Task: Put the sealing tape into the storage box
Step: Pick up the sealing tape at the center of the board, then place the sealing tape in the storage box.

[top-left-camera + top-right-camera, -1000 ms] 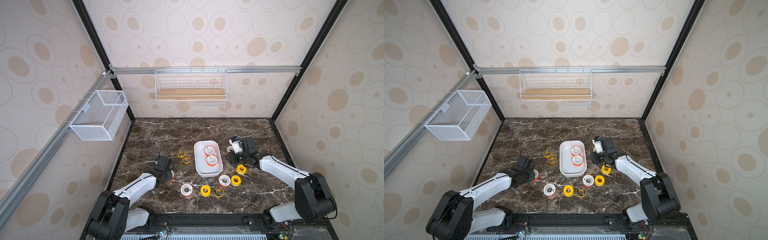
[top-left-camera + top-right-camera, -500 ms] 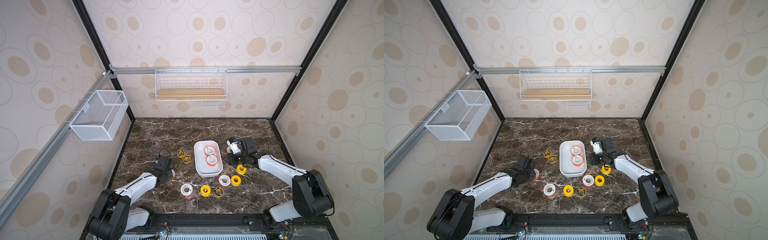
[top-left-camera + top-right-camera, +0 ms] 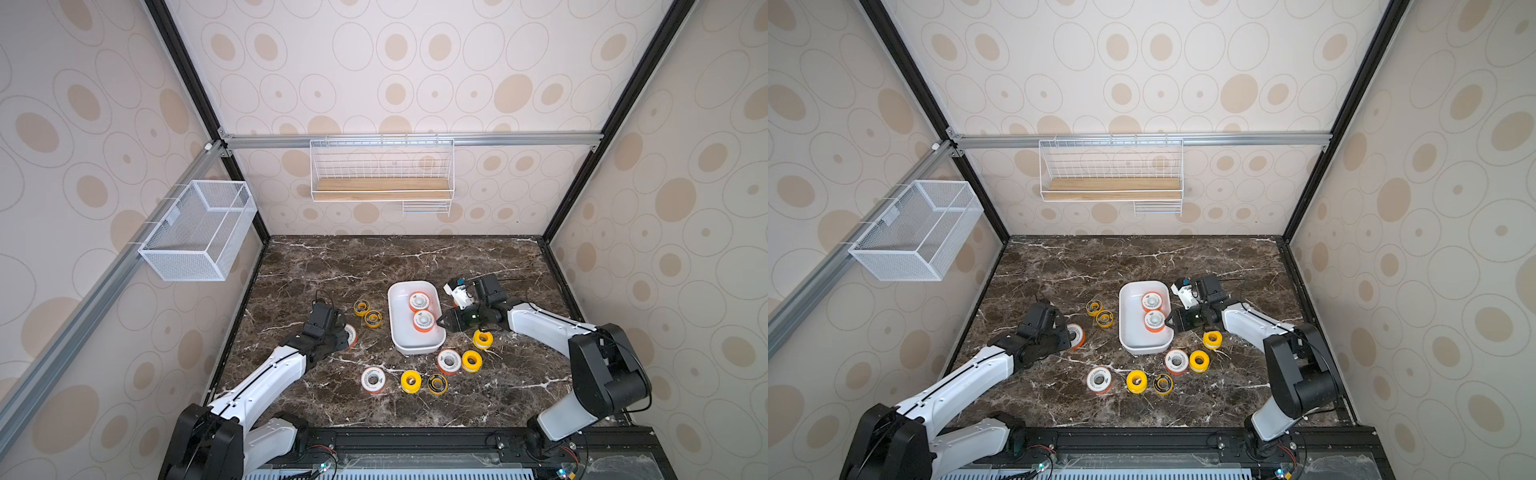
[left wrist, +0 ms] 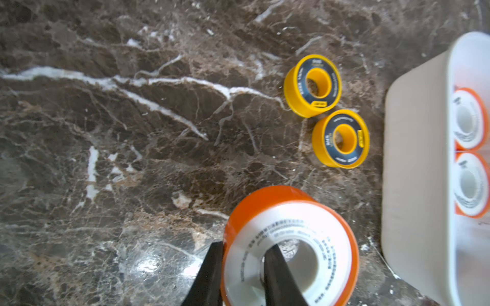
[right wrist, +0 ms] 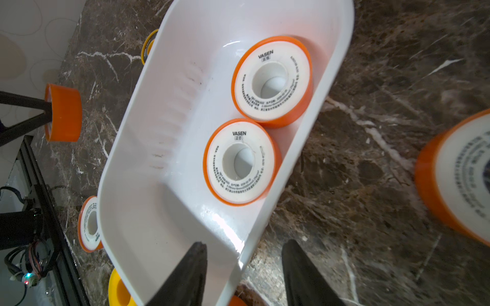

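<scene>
Marble, dark brown with white veins, makes up the table (image 3: 374, 266). Near its middle sits the white tub (image 3: 401, 332), with 2 orange spools (image 3: 419, 301) lying flat inside, side by side along the wall nearer the right arm.

On the robot's left side of the tub, the left gripper (image 4: 245, 246) is pinched on the wall of a 3rd orange spool (image 4: 291, 238), 1 finger in the centre hole and 1 against the outer rim. That spool is tipped up on its edge near the tub. Whether it is clear of the table cannot be told. The right gripper (image 5: 244, 242) stands spread, its jaws straddling the tub's wall near a corner, 1 inside and 1 outside, with nothing between them but the rim.

From above, 9 more spools lie loose. 2 yellow ones with black rings (image 3: 367, 313) touch each other between the left gripper and the tub, 6 are scattered in front of the tub (image 3: 410, 381), and an orange one lies by the right gripper, partly hidden.

The step in hand looks like the pickup of the 3rd spool. The next move probably calls for lifting it above the low wall, carrying it over the bare half of the tub and letting go there, while the right gripper may steady the tub.
</scene>
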You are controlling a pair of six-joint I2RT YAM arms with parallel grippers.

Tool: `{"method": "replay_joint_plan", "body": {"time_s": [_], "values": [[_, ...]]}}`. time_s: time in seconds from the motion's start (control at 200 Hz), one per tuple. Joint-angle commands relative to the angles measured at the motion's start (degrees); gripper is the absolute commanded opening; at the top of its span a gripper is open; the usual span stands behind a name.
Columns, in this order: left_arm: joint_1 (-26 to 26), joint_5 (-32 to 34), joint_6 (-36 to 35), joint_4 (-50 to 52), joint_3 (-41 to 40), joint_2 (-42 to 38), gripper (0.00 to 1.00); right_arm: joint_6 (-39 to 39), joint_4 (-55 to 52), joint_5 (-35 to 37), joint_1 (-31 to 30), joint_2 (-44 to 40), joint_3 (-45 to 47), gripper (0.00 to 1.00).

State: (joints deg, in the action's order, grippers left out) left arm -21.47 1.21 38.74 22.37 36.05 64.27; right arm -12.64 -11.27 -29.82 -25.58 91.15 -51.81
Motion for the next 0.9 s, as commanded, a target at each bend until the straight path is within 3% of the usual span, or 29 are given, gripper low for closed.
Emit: {"method": "replay_joint_plan", "body": {"time_s": [0.0,0.566,0.896], "values": [[-3.4,-1.7,-2.1,2.5,5.9,0.2,0.24,1.0,-1.3,-3.5,-0.2,1.4,-2.0,0.49],[-18.1,-2.0,-9.0,6.0,23.8,14.6,0.24,1.7,-1.4,-7.4,-1.3,2.5,-2.8,0.47],[-21.8,-4.4,-13.8,9.6,31.0,25.1,0.24,2.1,-2.2,-7.1,-1.3,2.9,-3.3,0.47]]}}
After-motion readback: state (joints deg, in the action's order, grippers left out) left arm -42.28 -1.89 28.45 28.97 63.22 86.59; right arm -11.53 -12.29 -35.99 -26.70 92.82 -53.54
